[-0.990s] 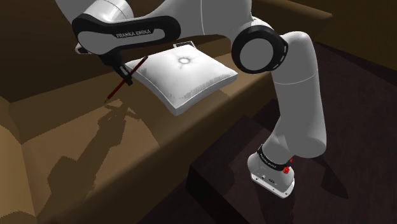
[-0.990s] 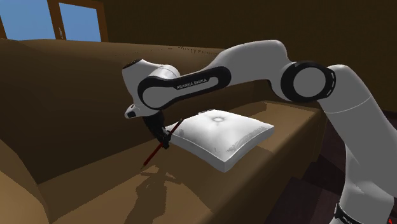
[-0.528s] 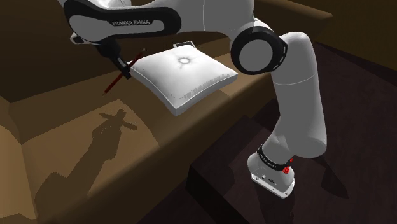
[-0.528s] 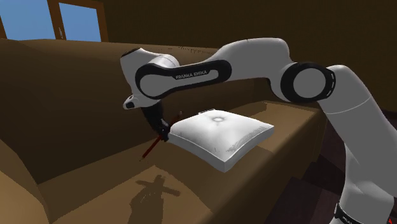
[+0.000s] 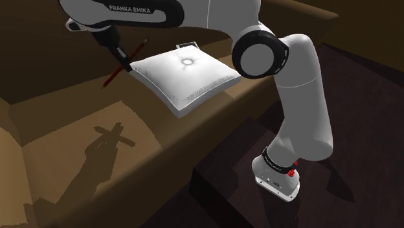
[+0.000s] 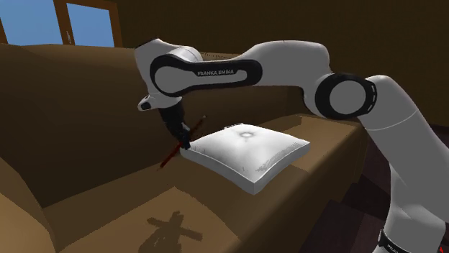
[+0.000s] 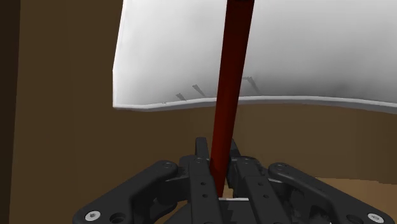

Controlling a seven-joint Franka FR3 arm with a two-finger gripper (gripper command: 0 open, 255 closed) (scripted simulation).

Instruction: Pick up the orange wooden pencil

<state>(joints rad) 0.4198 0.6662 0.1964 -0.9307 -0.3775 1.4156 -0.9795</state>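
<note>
Well — fingers [image 7: 202, 158] clenched on the dark-red pencil [image 7: 230, 76], clear above the sofa [image 5: 168, 139]; lifting step — next, likely a steady raise.

White letters "FRANKA EMIKA" on the black band of the arm [image 6: 219, 73]

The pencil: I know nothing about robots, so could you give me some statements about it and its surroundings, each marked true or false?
1. The gripper is shut on the pencil. True.
2. The pencil lies flat on the sofa seat. False: it is held in the air above the seat, where its shadow falls.
3. The pencil looks dark red. True.
4. The cushion is black. False: it is white.
5. The cushion rests on the sofa. True.
</note>
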